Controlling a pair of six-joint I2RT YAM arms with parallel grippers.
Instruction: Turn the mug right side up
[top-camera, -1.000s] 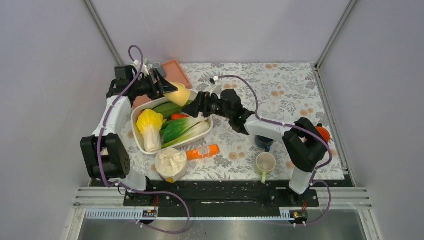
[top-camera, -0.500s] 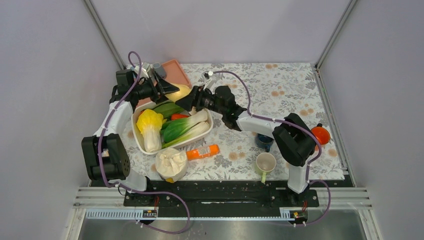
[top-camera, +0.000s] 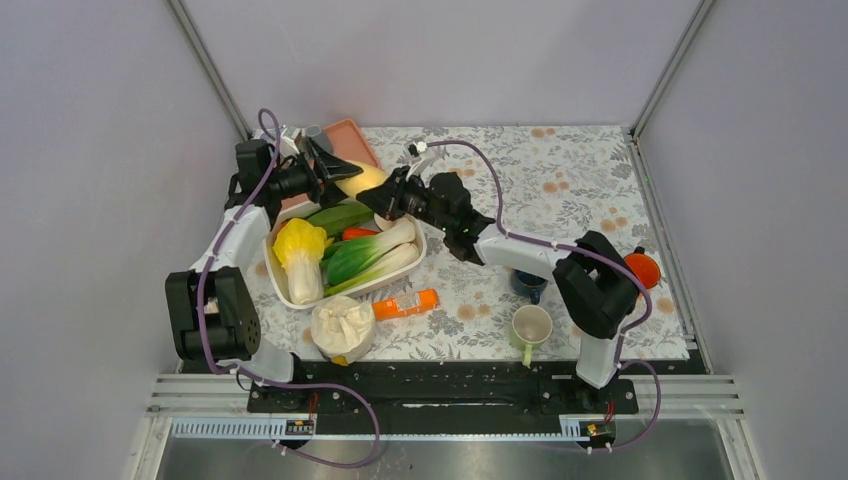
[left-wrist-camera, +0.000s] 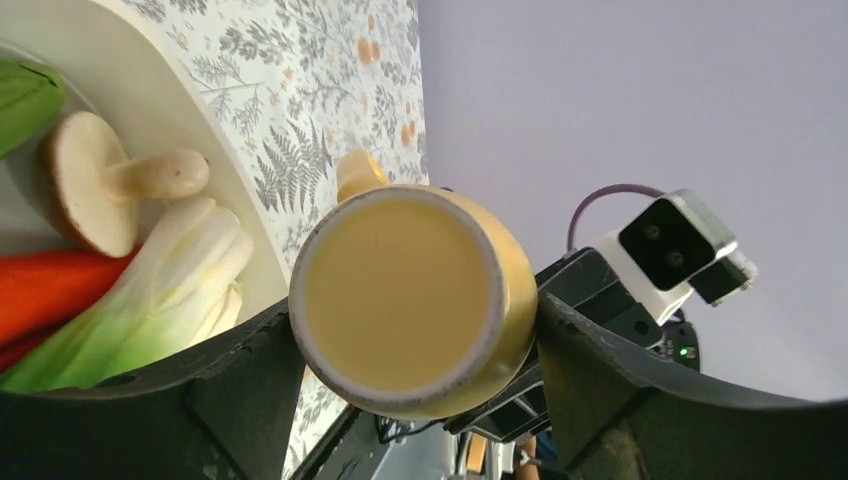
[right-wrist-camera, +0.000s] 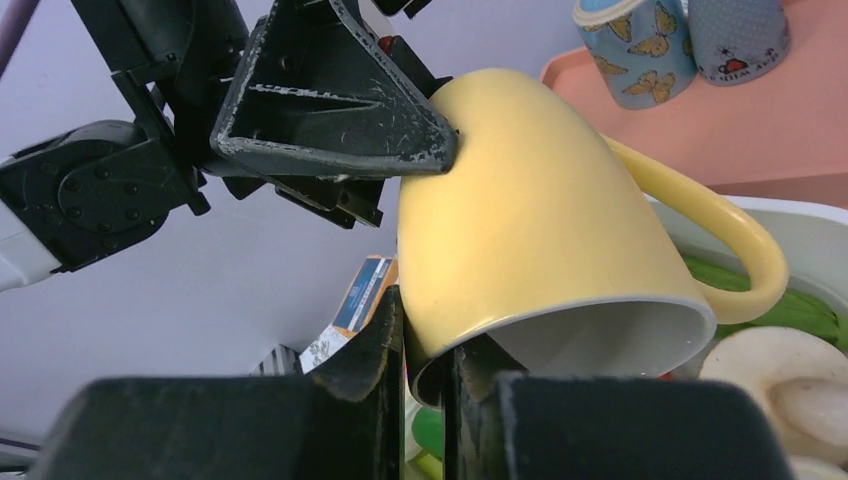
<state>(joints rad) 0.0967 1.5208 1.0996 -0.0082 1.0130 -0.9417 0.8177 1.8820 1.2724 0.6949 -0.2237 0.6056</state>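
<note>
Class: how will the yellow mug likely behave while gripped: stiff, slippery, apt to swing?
The mug looks like glazed ceramic, so probably rigid and rather slippery. The right gripper pinches only its rim, so it may pivot as the left gripper lets go. Its handle sticks out sideways, likely pulling it off balance.

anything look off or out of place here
Yes: the yellow mug is off the table, tipped mouth-down above the far rim of the white dish. Left fingers are opening around its body near the base, and right fingers are shut on its rim. Nothing looks spilled or broken.
</note>
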